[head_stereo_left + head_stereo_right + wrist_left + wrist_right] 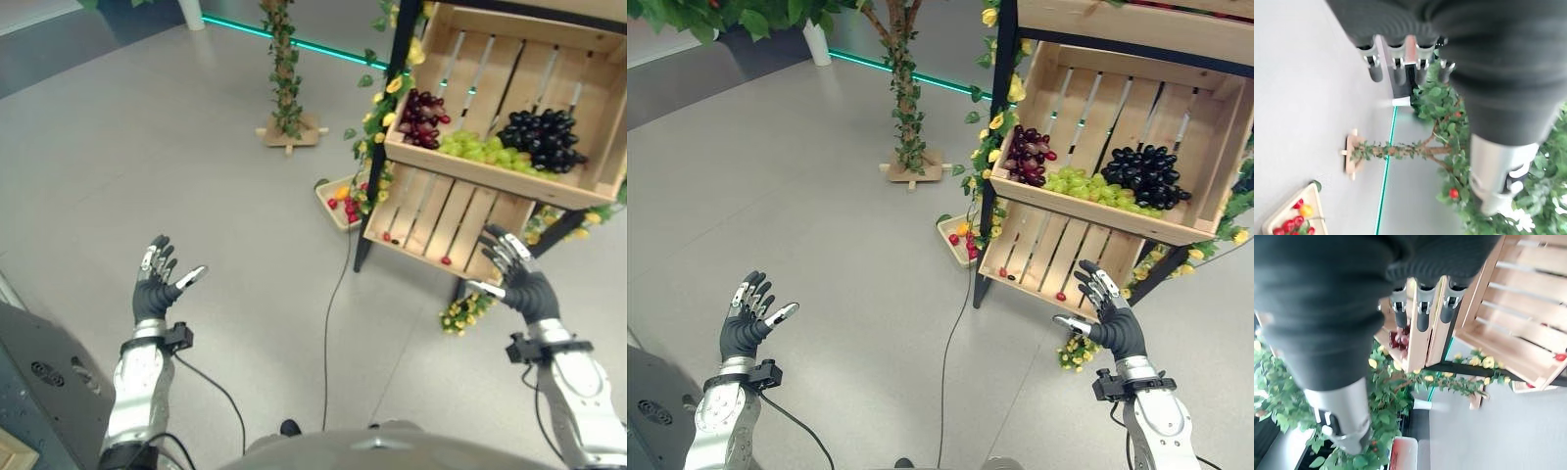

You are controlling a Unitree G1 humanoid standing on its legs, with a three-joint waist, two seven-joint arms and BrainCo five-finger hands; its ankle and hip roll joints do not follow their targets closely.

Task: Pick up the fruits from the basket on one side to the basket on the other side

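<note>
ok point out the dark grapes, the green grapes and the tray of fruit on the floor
dark grapes (542, 139), left eye view, middle of the bunch
green grapes (480, 149), left eye view, middle of the bunch
tray of fruit (327, 201), left eye view, its near rim

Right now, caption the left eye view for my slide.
Both hands open, left hand and right hand, before the crate of grapes.

Mock fruit-shop display in an indoor hall; tilted wooden crates (1097, 211) on a black stand (991, 186), grape bunches (1141, 176), artificial flower garlands (377, 127), vine-wrapped post (906, 98), bare grey floor (147, 147).
</note>
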